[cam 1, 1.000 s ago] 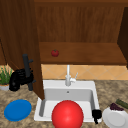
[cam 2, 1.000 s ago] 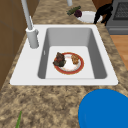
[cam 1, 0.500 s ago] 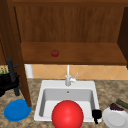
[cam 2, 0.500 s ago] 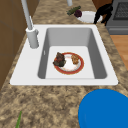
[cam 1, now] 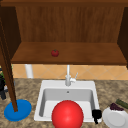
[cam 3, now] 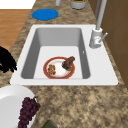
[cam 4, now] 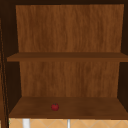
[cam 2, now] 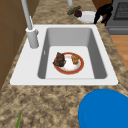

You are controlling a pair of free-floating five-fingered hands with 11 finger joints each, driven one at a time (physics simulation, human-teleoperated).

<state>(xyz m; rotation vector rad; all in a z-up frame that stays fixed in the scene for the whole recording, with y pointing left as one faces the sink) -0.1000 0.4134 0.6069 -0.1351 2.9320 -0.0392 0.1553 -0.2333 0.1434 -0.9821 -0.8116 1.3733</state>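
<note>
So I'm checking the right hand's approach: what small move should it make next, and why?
Probably none: it stays still while the left hand opens the cabinet door. The right hand hangs at the sink corner, just beside that plate's rim, holding nothing; the grapes lie on the plate's far edge.

Simulated home kitchen. White sink (cam 2: 63,81) with faucet (cam 2: 30,27) set in granite counter (cam 2: 50,105); open wooden wall cabinet (cam 4: 67,75) mounted above; stove (cam 2: 120,17) seen beside counter; tiled backsplash (cam 1: 50,71).

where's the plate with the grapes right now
The white plate with the grapes sits on the counter just right of the sink in the front view, with the right hand at its left edge.
</note>
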